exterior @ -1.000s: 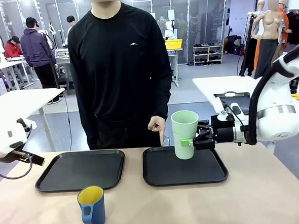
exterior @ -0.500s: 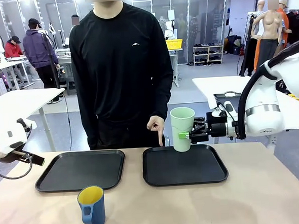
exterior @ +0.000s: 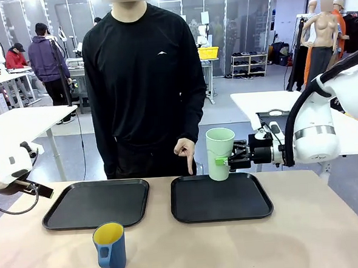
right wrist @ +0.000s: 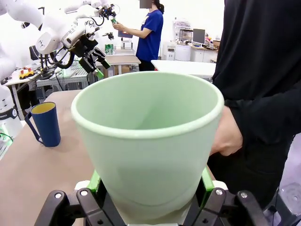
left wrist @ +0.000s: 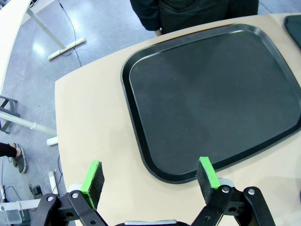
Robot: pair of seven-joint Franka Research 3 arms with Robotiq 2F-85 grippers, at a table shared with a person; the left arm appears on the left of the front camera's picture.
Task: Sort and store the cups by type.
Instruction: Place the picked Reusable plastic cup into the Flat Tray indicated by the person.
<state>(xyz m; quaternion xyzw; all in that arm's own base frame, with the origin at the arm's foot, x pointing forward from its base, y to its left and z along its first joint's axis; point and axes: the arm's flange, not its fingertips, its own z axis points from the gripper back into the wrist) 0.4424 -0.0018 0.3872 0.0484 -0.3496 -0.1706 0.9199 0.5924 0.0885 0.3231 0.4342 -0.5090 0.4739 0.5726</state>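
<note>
I have the mint-green tumbler (exterior: 220,154) upright, mouth up, clamped in my right gripper (exterior: 222,161) over the right tray (exterior: 220,203), at its far edge. A person's hand (exterior: 185,150) points down just beside it. The blue mug (exterior: 110,249) stands upright near the table (exterior: 307,235) front edge, outside both trays. My left gripper (left wrist: 153,174) has its jaws apart beside the left tray (left wrist: 211,94).

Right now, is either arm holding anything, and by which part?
The right gripper holds the mint-green tumbler, jaws closed on opposite sides of its lower wall. The left gripper is open and holds nothing.
</note>
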